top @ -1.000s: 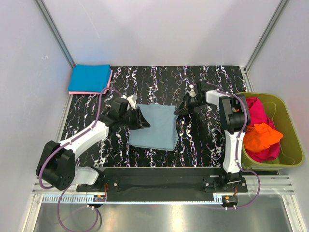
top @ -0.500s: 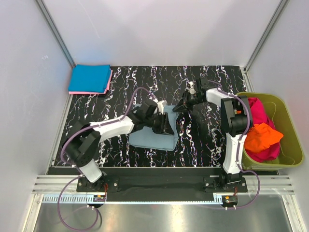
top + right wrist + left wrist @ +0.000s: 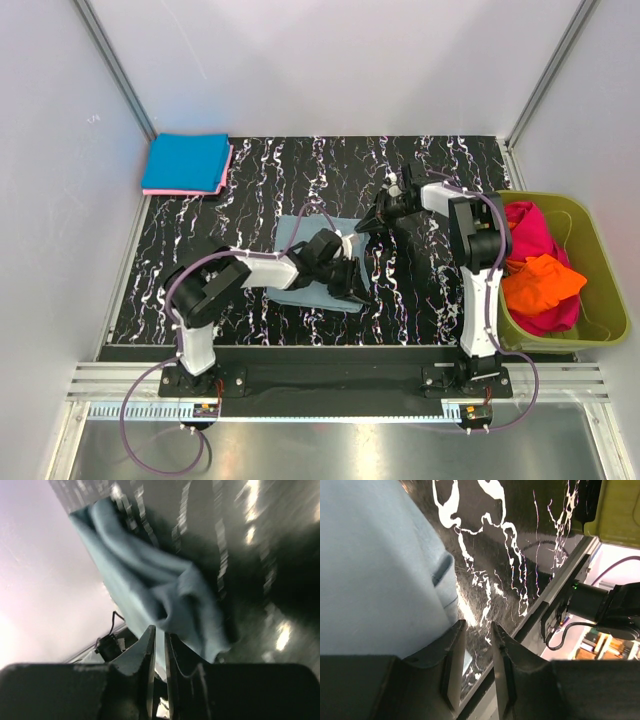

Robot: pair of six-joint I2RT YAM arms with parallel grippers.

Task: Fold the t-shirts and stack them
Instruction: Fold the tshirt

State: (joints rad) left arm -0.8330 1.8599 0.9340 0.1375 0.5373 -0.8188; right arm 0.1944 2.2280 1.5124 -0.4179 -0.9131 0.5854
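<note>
Black-fingered right gripper (image 3: 159, 632) stands narrow, pinching the bunched far right corner of the dusty grey-blue t-shirt (image 3: 150, 580). The left gripper (image 3: 477, 627), jaws nearly together with nothing between, sits at that shirt's near right edge on the black marbled table (image 3: 430, 290). A magenta t-shirt (image 3: 535, 228) and an orange t-shirt (image 3: 540, 282) lie in the olive-green tub (image 3: 598, 300).

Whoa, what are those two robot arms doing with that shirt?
They're folding t-shirts. A grey-blue shirt lies mid-table. The right hand pinches its bunched far right corner. The left hand is at its near right edge; its grip is unclear. A folded bright blue shirt sits on a pink one in the far left corner. A magenta shirt and an orange shirt wait in the green tub.
</note>
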